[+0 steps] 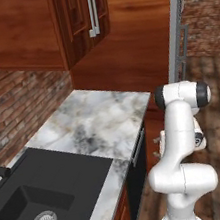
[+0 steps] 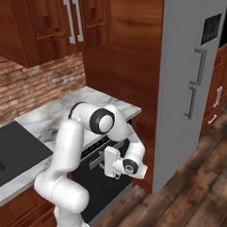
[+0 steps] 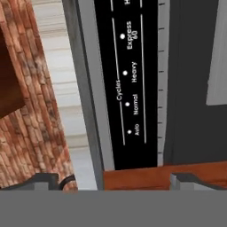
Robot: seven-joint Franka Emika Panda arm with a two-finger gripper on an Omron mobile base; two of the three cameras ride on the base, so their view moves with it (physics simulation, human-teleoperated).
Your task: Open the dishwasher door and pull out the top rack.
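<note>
Tall grey fridge (image 2: 191, 83) at three o'clock of the right base view, close beside the work; no concern for the swing of the door. Marble counter (image 1: 91, 122) running from the black sink (image 1: 37, 205) at seven o'clock of the left base view up toward one o'clock, with the dishwasher tucked under its front edge.

Dishwasher door (image 2: 98, 182) below the counter lip at six o'clock of the right base view, black, apparently shut or nearly so. Grey bar handle (image 2: 95, 161) across its upper part, just beside the wrist. Top rack presumably inside, behind the door.

Gripper (image 2: 111, 163) a short way out in front of the top of the door, hand rolled sideways. In the hand view, control strip (image 3: 131, 84) with cycle labels straight ahead, vented edge at two o'clock, fingers (image 3: 44, 181) low at seven and five o'clock, set apart with nothing between them, though how wide is hard to judge from so little of them.

For a clean opening: centre the fingers over the bar, close squarely on it, then pull outward and down along the hinge arc, not straight back.
</note>
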